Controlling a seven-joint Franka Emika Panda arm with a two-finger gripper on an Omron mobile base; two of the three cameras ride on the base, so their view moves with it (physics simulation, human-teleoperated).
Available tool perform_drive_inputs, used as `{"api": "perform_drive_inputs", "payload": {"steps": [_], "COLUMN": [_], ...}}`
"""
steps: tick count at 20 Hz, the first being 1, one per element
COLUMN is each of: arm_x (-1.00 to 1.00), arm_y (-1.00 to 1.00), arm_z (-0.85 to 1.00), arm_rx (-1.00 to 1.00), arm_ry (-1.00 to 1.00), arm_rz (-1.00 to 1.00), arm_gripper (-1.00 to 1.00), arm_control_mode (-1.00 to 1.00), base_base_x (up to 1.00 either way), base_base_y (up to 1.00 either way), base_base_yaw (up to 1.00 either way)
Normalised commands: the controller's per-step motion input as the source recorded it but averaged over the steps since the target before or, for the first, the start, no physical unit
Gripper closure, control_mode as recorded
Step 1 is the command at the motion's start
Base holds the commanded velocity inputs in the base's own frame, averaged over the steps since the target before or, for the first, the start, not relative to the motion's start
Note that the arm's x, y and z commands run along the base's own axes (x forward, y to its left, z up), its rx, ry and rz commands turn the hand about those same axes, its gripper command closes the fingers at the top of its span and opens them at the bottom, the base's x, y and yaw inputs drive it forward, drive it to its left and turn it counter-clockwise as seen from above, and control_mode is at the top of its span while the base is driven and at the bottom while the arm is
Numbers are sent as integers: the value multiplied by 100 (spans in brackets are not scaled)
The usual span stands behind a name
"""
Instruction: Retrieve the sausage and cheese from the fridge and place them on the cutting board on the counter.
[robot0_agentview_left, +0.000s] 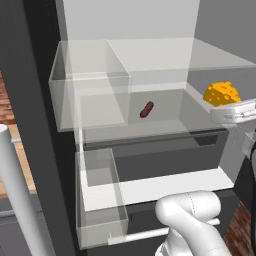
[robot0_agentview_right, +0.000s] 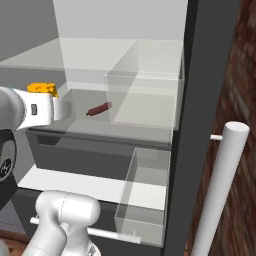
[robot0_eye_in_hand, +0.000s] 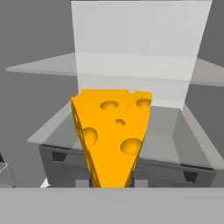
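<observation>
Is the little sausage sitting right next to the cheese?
No. The sausage lies alone on the fridge shelf, while the cheese is well off to the side, held up at the arm's end.

A red brick wall (robot0_agentview_left: 4, 105) with pale mortar lines shows in a narrow strip at the left edge of the left base view. In the right base view it (robot0_agentview_right: 246, 75) runs down the right edge. A patch of the same reddish-brown pattern (robot0_agentview_left: 241, 225) shows in the lower right corner of the left base view; whether it is wall or floor cannot be told.

Two clear bins stand one above the other. The upper bin (robot0_agentview_left: 90, 102) (robot0_agentview_right: 145, 97) is the wider, a see-through box with thin pale edges. The lower bin (robot0_agentview_left: 100, 200) (robot0_agentview_right: 144, 196) is narrower and deeper, set just below the upper one and apart from it.
</observation>
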Motion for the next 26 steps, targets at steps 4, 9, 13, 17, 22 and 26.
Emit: {"api": "perform_drive_inputs", "payload": {"steps": [4,9,13,17,22,26], "arm_x": [-90,-78,20,59,8,-3], "arm_y": [0,2,8,13,22,8], "arm_z": [-2,-58,-26,-4,-45,-14], "arm_rx": [0,0,0,0,0,0], "arm_ry": [12,1,0,0,-7,-6], "arm_rz": [0,-1,0,0,0,0], "arm_gripper": [100,100,100,100,100,100], "arm_control_mode": [-100,-100,-100,-100,-100,-100], "base_base_x": [0,0,0,0,0,0], "base_base_y": [0,0,0,0,0,0], "base_base_yaw": [0,0,0,0,0,0]}}
